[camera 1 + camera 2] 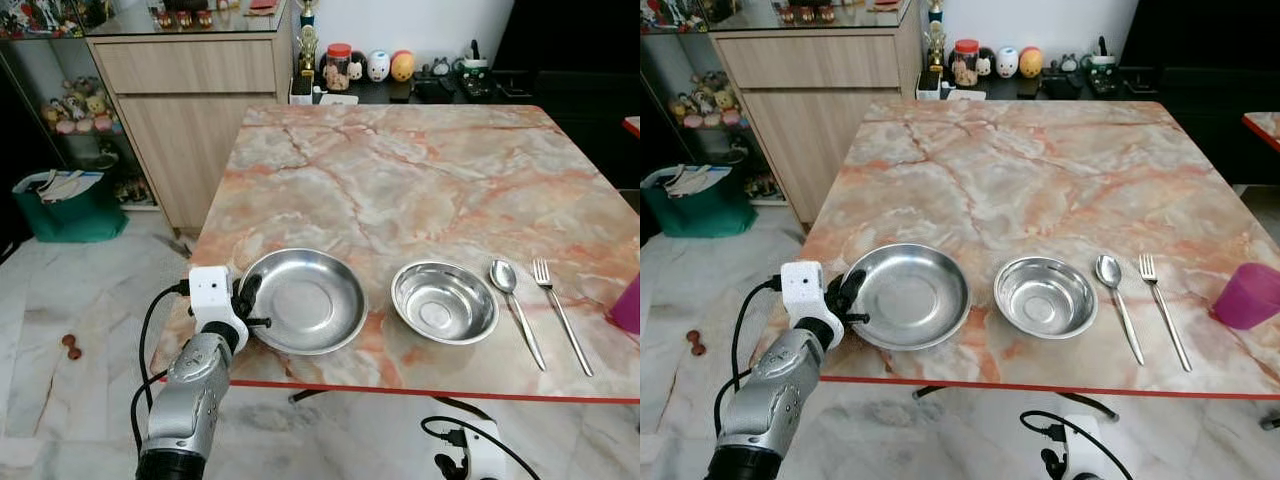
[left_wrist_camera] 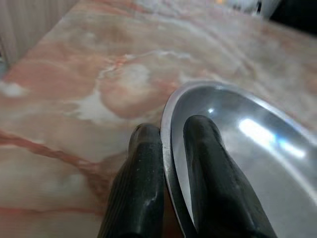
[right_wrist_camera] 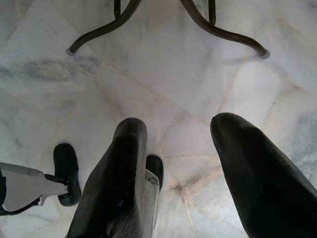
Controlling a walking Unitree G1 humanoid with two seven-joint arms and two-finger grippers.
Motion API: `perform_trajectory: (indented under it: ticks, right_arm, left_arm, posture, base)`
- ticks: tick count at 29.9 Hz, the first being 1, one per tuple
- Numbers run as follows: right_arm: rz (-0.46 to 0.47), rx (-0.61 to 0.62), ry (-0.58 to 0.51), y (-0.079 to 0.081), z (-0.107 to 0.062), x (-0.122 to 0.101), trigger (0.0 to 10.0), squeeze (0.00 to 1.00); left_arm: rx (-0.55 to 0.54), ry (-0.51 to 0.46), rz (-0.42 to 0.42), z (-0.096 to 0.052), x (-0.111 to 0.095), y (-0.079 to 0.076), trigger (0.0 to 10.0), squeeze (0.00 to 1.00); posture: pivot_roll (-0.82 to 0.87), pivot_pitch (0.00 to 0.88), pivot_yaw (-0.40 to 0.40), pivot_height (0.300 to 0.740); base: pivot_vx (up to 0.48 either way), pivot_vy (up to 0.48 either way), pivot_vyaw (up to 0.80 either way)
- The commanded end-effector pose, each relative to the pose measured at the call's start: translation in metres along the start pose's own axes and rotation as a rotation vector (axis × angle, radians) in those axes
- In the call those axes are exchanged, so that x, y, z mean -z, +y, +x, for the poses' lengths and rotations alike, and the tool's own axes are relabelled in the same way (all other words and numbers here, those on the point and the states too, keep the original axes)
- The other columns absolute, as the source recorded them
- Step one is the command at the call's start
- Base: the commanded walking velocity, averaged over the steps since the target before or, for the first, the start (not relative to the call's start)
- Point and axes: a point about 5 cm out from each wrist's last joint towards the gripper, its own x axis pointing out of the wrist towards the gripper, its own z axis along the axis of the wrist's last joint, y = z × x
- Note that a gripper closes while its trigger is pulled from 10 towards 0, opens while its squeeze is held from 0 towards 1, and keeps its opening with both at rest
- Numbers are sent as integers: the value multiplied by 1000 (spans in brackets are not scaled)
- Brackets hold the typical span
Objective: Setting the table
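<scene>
Down low by the floor, your right gripper [image 3: 183, 163] hangs with its two black fingers spread wide and nothing between them, so that arm is just resting. Closest to you on the table, your left gripper [image 1: 243, 303] pinches the near left rim of the steel plate [image 1: 310, 300], one finger [image 2: 141, 183] under the edge and one on top, so you can slide or lift it. The plate sits close to the table [image 1: 400, 170] edge, which looks like a good spot for someone to eat from. Just beside it on the right is the steel bowl [image 1: 444, 301], then the spoon [image 1: 515, 310] and the fork [image 1: 560, 312], lying straight next to each other like a neat place setting. A pink cup [image 1: 1250, 296] waits near the right edge. Far back, a wooden cabinet [image 1: 190, 110] stands past the table.
</scene>
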Motion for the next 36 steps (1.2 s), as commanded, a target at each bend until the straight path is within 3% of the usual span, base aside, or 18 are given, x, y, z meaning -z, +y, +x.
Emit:
perform_trajectory:
  ticks: [1,3,7,18,27,36]
  right_arm:
    - [-3,2,10,-1,0,0,10000,0]
    - [-4,3,11,-2,0,0,10000,0]
    - [-7,4,10,-3,0,-1,10000,0]
    - [-9,4,8,-4,0,-2,10000,0]
    - [-5,6,4,-4,0,-3,10000,0]
    - [3,7,-1,-4,0,-3,10000,0]
  left_arm:
    - [-9,-53,-55,-2,-8,4,10000,0]
    - [-15,-69,-89,-3,-9,5,10000,0]
    - [-22,-135,-236,-6,-16,9,10000,0]
    - [-50,-204,-345,-8,-26,17,10000,0]
    - [8,-378,-325,-13,-62,7,10000,0]
    - [20,-425,-284,-19,-75,4,10000,0]
  posture:
    - [26,0,-11,707]
    - [26,0,-13,707]
    - [31,0,-20,707]
    - [31,0,-27,707]
    - [31,0,-33,707]
    - [35,0,-38,707]
  base:
    - [0,0,0]
    - [0,0,0]
    - [0,0,0]
    - [0,0,0]
    - [0,0,0]
    - [0,-31,0]
